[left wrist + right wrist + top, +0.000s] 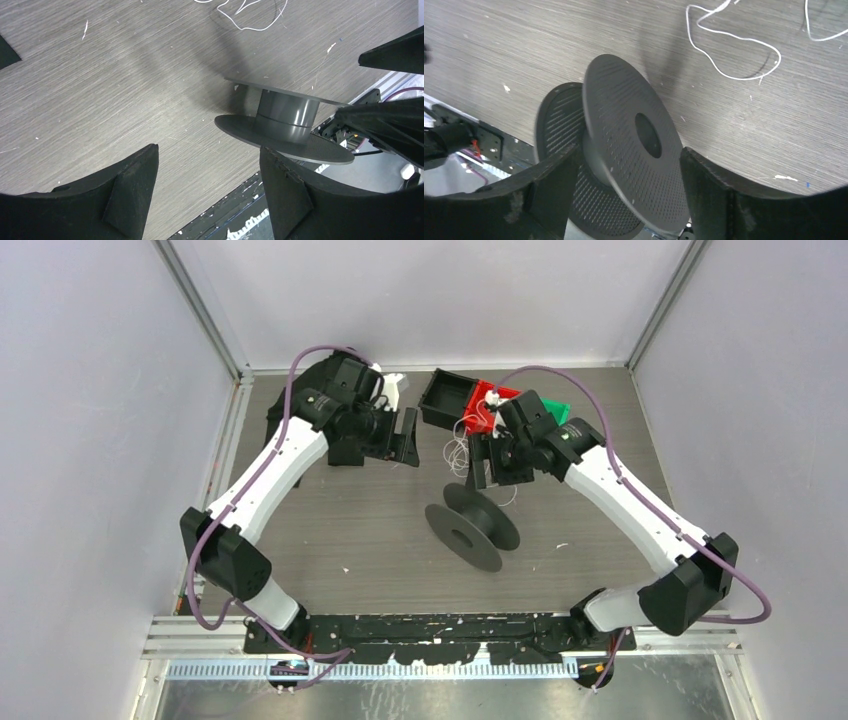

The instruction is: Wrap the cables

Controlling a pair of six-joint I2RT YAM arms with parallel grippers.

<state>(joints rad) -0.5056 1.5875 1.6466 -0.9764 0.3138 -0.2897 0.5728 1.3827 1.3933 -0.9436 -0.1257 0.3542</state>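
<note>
The cables [458,452] are thin white curly wires lying loose on the table just behind a dark grey spool [472,523]. They also show in the left wrist view [250,15] and the right wrist view [734,50]. The spool lies tilted on its flanges at mid-table; it shows in the left wrist view [286,117] and the right wrist view [634,145]. My left gripper [405,435] [209,150] is open and empty, left of the cables. My right gripper [480,472] [629,150] is open, hovering over the spool's far side, beside the cables, holding nothing.
A black bin [447,398], a red bin [490,400] and a green bin [556,406] stand at the back behind the right gripper. White scraps dot the wood-grain table [350,530]. The black base rail [430,625] runs along the near edge.
</note>
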